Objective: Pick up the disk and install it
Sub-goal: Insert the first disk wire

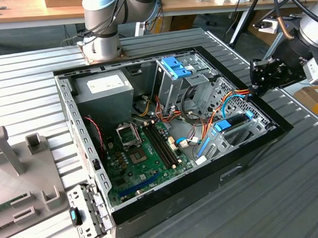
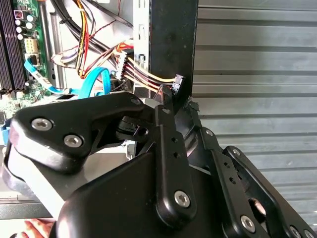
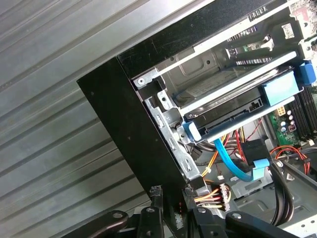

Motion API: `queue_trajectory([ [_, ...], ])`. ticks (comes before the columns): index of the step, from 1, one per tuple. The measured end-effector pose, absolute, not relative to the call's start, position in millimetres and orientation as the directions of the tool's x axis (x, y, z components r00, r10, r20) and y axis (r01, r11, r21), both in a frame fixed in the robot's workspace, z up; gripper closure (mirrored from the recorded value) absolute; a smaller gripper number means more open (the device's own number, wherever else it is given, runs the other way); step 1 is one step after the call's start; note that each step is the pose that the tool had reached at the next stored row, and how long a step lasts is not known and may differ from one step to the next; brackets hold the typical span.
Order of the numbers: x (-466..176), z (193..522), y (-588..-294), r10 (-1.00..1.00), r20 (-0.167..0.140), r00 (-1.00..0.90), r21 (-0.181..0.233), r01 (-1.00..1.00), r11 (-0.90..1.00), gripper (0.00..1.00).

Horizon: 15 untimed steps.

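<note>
The disk (image 1: 234,123) sits in the drive bay (image 3: 166,116) just beyond the end effector (image 3: 173,194), which hovers at the case wall (image 3: 124,119). I cannot tell whether the end effector is spread or pressed together. It is probably best kept clear of the wire bundle (image 3: 210,194) alongside.

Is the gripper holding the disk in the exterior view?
No, the disk lies in a bay inside the computer case, and the gripper hangs apart from it near the rim.

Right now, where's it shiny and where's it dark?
Exterior view: the table glares pale at the exterior view's left; the case is dimmer inside. Second wrist view: soft gleams on the black gripper. First wrist view: the disk shows a bright blue frame beside the dark case wall.
</note>
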<state>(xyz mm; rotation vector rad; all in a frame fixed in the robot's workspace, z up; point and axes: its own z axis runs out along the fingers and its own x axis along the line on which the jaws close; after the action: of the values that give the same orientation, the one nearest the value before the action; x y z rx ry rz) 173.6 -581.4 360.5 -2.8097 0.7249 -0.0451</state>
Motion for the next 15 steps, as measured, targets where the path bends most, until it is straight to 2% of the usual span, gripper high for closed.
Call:
queue_trajectory([
  [11, 169.8, 360.6, -585.0, -0.481, -0.027, 0.876, -0.239, -0.473, -0.848, 0.71],
  [12, 169.7, 360.6, -585.1, -0.481, -0.027, 0.876, -0.239, -0.473, -0.848, 0.73],
  [13, 169.7, 360.7, -585.1, -0.481, -0.026, 0.876, -0.239, -0.473, -0.848, 0.84],
  [15, 169.7, 360.5, -585.2, -0.481, -0.027, 0.876, -0.239, -0.473, -0.848, 0.84],
])
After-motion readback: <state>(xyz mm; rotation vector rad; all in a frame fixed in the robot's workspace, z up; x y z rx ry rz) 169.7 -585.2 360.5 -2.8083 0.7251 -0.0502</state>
